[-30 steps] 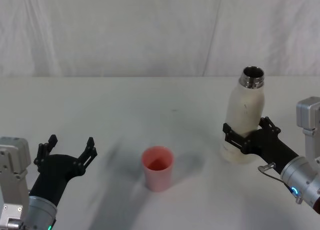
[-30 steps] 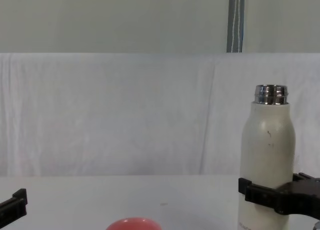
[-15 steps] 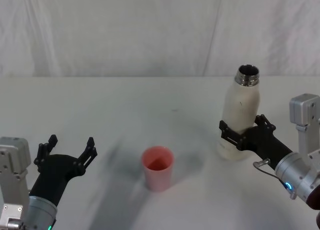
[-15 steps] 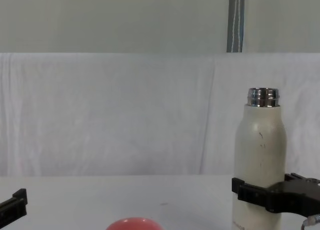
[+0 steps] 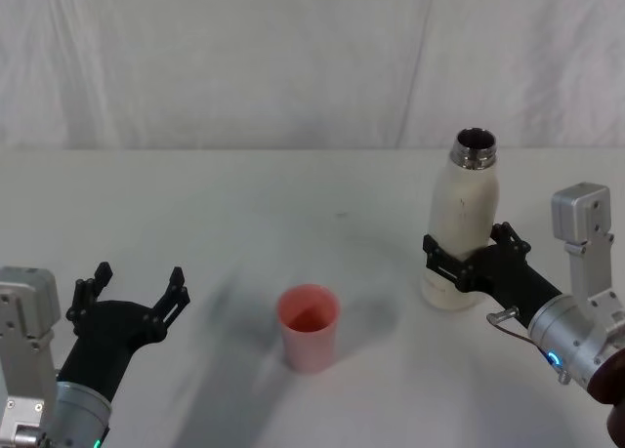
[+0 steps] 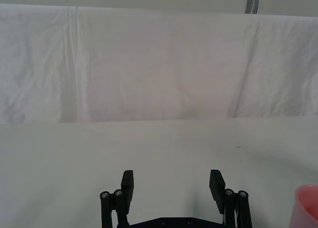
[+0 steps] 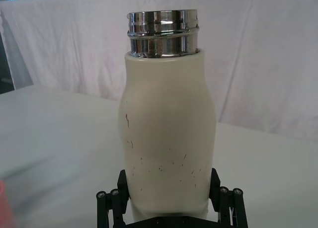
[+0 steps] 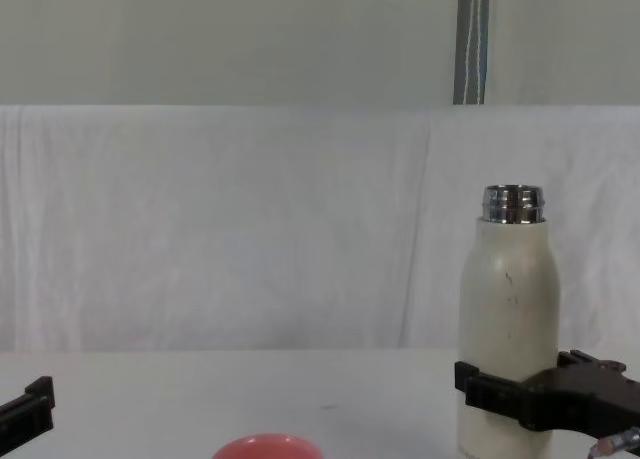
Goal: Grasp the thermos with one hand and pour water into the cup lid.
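Where hand (image 5: pixel 469 264) grips, thermos (image 5: pixel 461 222) unlabelled

no readable text, labels or numbers

The thermos (image 5: pixel 459 228) was cream-white with small dark scuff marks and a shiny steel neck. The cup lid (image 5: pixel 309 327) was salmon-pink. Both pincers, left (image 5: pixel 135 294) and right (image 5: pixel 467 256), were black. The desk (image 5: pixel 244 204) was white.
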Action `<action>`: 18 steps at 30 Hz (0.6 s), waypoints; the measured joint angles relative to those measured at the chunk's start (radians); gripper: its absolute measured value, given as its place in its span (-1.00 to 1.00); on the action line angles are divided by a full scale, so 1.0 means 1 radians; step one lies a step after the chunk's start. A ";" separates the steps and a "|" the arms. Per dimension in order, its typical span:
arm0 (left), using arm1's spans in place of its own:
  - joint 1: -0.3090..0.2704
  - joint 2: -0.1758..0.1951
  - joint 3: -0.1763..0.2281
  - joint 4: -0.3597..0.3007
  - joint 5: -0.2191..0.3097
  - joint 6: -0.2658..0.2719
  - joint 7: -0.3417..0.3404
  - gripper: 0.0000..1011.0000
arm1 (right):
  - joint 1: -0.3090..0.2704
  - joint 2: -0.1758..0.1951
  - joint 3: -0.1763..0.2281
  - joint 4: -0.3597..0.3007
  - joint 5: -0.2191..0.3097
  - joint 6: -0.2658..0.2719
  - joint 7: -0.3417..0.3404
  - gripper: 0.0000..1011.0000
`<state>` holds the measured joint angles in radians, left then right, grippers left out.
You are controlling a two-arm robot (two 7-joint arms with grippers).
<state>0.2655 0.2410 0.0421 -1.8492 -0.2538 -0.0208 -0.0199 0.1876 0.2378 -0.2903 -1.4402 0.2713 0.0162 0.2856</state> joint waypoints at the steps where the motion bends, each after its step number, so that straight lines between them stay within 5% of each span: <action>1: 0.000 0.000 0.000 0.000 0.000 0.000 0.000 0.98 | 0.001 0.000 -0.001 0.002 -0.001 0.000 0.000 0.89; 18: 0.000 0.000 0.000 0.000 0.000 0.000 0.000 0.98 | 0.011 -0.016 0.000 0.025 -0.006 0.000 -0.004 0.89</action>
<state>0.2655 0.2409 0.0421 -1.8492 -0.2538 -0.0208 -0.0199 0.1987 0.2220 -0.2898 -1.4153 0.2655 0.0166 0.2815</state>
